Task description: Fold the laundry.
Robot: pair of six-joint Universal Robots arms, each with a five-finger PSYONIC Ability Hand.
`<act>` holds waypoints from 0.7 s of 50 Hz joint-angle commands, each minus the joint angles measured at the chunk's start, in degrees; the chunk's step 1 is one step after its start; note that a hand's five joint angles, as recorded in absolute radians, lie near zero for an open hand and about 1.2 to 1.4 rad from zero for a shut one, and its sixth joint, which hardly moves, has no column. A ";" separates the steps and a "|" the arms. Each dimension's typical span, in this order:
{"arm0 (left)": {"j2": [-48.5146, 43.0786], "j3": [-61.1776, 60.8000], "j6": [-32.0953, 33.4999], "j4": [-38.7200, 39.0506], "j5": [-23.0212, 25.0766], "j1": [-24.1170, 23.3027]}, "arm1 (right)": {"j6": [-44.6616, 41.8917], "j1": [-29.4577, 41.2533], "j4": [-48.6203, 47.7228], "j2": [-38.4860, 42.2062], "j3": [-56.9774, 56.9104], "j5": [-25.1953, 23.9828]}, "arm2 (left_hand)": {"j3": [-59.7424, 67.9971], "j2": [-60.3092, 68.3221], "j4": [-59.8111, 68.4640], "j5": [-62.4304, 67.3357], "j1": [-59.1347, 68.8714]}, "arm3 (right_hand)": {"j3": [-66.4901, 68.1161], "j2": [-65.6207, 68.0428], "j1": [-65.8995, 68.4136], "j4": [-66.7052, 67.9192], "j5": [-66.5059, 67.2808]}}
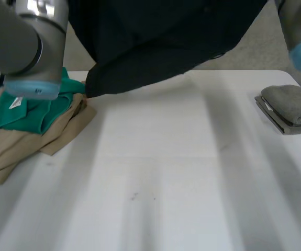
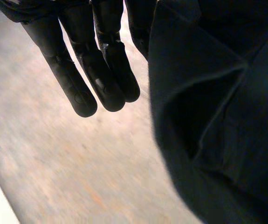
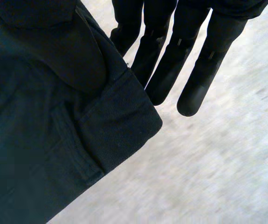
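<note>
I have the dark garment [image 1: 160, 42] up off the counter [image 1: 181, 172], spread between both arms so it hangs open and I can find its edges before laying it flat.

On the left hand [image 2: 92, 65] the fingers run out straight and close together. The cloth hangs just beside them on the thumb side, with some draped over the base of the hand. On the right hand [image 3: 173, 56] the fingers are straight too, with a hemmed edge of the garment lying right against the innermost one. Neither set is curled round anything, so my read is that each hand nips the cloth between thumb and fingers, which is why it drapes beside the fingers and not under them.

The bare counter lies well below both sets of fingertips. The garment's lowest corner hangs near the far edge, and I cannot tell whether it touches.

Below the left fingers' side, under the left arm [image 1: 19, 42], a green garment [image 1: 35, 112] lies on a tan garment [image 1: 14, 146], waiting unfolded. Out past the right fingers sits a grey folded cloth [image 1: 291, 104], seemingly finished.

I would judge the fold itself not yet begun.
</note>
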 commanded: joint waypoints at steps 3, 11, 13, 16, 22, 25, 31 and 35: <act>5.71 -25.94 -2.44 -5.00 1.26 -0.55 | -2.13 -0.32 10.69 -2.03 18.75 -5.24 | 11.44 11.23 11.06 15.03 14.07 | 11.51 12.33 17.08 11.09 12.89; 2.64 -38.08 -1.65 -5.44 0.91 -1.25 | -11.08 0.20 -3.18 -10.98 48.78 -4.98 | 11.44 11.23 11.06 15.03 14.07 | 11.51 12.33 17.08 11.09 12.89; 1.67 -39.40 -1.65 -6.05 1.00 -1.43 | -12.85 0.29 -5.13 -12.66 53.90 -4.98 | 11.44 11.23 11.06 15.03 14.07 | 11.51 12.33 17.08 11.09 12.89; 2.10 -40.72 -1.57 -9.37 1.27 -1.51 | -15.75 0.29 -6.98 -15.73 62.52 -4.89 | 11.44 11.23 11.06 15.03 14.07 | 11.51 12.33 17.08 11.09 12.89; 6.49 -41.78 -1.83 -19.75 2.84 -1.95 | -22.25 -0.15 -5.49 -20.57 76.14 -5.07 | 11.44 11.23 11.06 15.03 14.07 | 11.51 12.33 17.08 11.09 12.89; 7.38 -41.87 -1.74 -23.19 4.52 -2.30 | -23.49 -0.15 -6.36 -22.42 81.08 -5.51 | -0.46 -0.67 -0.84 3.14 2.17 | 11.51 12.33 17.08 11.09 12.89; 7.38 -40.81 -2.09 -17.85 4.78 -1.60 | -20.60 -0.58 -15.83 -23.39 86.00 -5.07 | -34.91 -35.11 -35.28 -31.31 -32.28 | 11.51 12.33 17.08 11.09 12.89; 9.04 -41.95 -2.62 -16.34 4.61 -1.95 | -17.79 -2.86 -19.45 -23.48 88.28 -5.33 | -41.85 -42.05 -42.22 -38.25 -39.22 | 11.51 12.33 17.08 11.09 12.89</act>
